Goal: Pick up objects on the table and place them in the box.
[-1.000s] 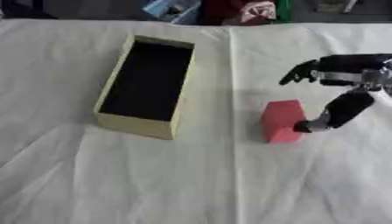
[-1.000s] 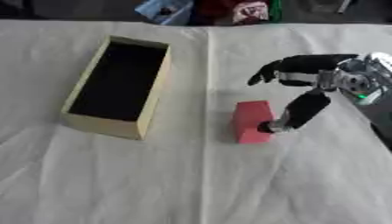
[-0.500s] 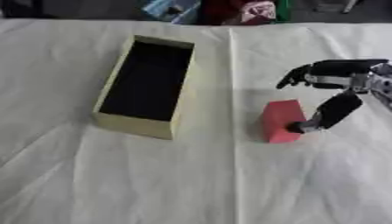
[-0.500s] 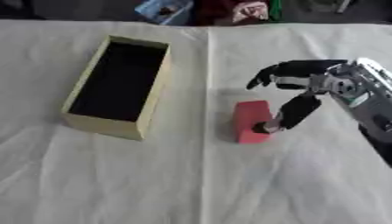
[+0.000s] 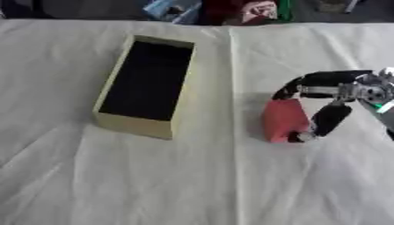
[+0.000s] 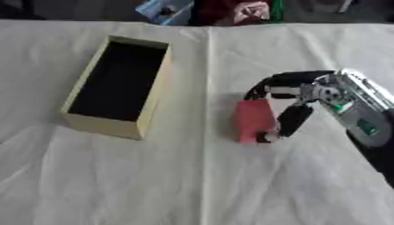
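A red block lies on the white cloth right of centre. My right hand reaches in from the right and curls round it: the fingers arch over its far end and the thumb presses on its near right side. An open cardboard box with a dark inside stands to the left of the block, with nothing visible in it. My left hand shows in neither view.
A white cloth with creases covers the table. Coloured packages lie along the far edge beyond the cloth. Open cloth lies in front of the box and the block.
My right hand has closed in from the right onto the red block, fingers lowering over its far end. The block has not shifted. The box has not moved.
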Motion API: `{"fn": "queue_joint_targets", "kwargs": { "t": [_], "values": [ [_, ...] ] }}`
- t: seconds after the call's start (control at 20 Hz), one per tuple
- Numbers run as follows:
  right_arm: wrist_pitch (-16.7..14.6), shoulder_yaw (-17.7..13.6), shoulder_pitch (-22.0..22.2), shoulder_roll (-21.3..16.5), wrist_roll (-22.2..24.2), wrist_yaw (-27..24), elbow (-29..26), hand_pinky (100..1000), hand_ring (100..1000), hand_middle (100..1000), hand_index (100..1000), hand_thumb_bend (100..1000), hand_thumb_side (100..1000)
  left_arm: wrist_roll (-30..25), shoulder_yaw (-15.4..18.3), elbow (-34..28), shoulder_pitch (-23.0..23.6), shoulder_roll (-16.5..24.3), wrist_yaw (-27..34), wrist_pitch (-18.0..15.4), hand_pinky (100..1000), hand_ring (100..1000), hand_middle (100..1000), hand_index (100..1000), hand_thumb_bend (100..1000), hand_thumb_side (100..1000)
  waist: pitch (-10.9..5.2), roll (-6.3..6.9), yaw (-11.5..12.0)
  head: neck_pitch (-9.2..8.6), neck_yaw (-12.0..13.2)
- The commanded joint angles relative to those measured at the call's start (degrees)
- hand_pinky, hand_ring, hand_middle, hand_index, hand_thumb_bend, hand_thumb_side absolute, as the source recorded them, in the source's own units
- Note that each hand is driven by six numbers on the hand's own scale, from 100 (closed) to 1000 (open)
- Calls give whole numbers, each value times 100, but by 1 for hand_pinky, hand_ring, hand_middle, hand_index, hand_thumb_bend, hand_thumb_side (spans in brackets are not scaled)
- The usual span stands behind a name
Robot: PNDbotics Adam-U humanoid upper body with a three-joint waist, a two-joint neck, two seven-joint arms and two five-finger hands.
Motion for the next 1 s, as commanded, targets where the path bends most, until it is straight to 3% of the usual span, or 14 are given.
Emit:
{"fn": "queue_joint_targets", "kwargs": {
  "t": [0.05,0.45,0.75,1.0],
  "values": [
    [10,-43,-67,-100,41,-15,-36,817,882,798,924,439,365,-27,-10,-115,-51,75,10,-4,563,549,517,646,179,100,-64,53,4,-53,-8],
    [117,-58,-58,-135,-27,-133,-129,810,866,766,880,386,379,-33,-17,-115,-66,74,16,-5,564,549,517,646,178,100,-63,43,-3,-67,-4],
    [397,-92,-47,-121,-512,-112,-154,785,814,665,767,107,100,-34,-20,-115,-65,74,21,-4,564,550,518,646,178,100,-66,42,-8,-68,4],
    [493,-134,-63,-196,-663,-199,-342,782,801,635,735,100,100,-38,-21,-115,-61,76,24,-2,565,550,518,646,178,100,-71,34,-17,-63,15]
  ]
}}
